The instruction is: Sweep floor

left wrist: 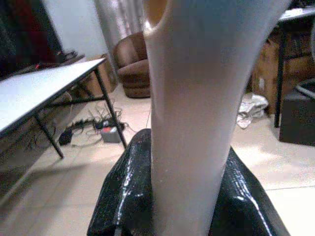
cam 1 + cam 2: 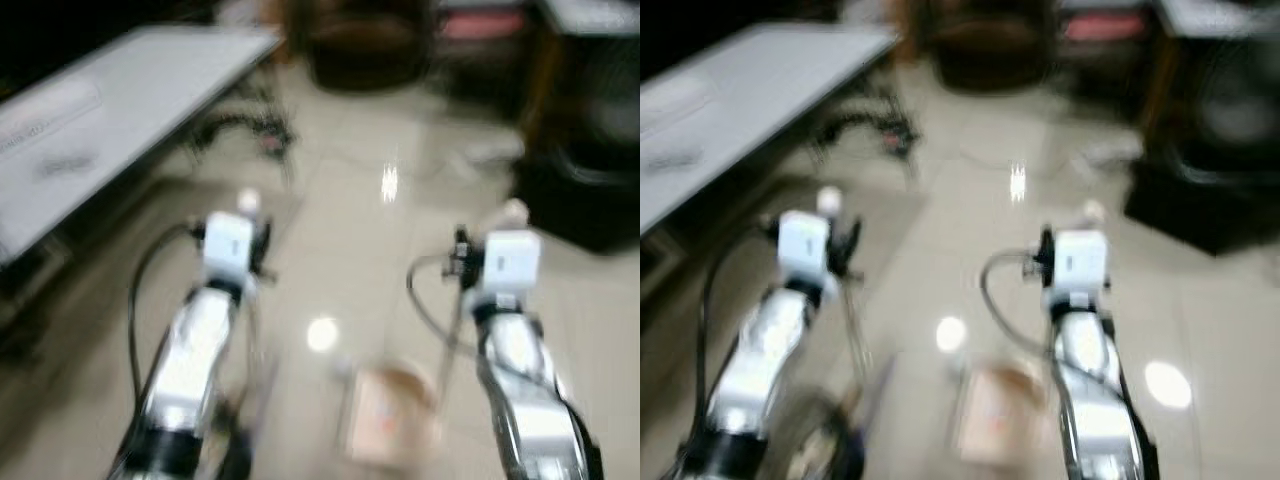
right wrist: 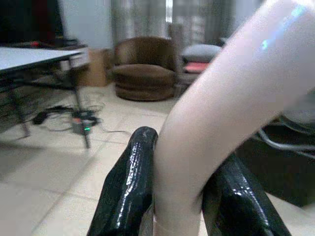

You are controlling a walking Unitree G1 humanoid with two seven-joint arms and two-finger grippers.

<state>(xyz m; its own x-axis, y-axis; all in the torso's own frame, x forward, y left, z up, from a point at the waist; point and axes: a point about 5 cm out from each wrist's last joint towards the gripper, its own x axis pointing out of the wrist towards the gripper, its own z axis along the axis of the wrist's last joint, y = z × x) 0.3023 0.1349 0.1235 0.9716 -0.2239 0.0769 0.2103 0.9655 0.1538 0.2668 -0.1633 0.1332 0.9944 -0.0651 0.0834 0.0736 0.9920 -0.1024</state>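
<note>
The head views are blurred. My left gripper [image 2: 243,210] is held out over the tiled floor and is shut on a cream handle [image 1: 197,98] with a hanging hole at its top; a thin rod [image 2: 256,350] runs down from it. My right gripper [image 2: 505,218] is shut on a second, curved cream handle [image 3: 221,108]. Its thin rod [image 2: 455,335] leads down to a tan, dustpan-like shape [image 2: 388,415] on the floor between my arms. The black fingers [image 1: 128,191] press both sides of the left handle, and the right fingers [image 3: 129,182] do the same.
A long white table [image 2: 120,110] stands on the left with cables and a power strip [image 1: 106,132] under it. A brown armchair [image 3: 142,66] sits at the back. Dark furniture [image 2: 585,190] lines the right side. Crumpled white stuff [image 1: 252,107] lies on the floor.
</note>
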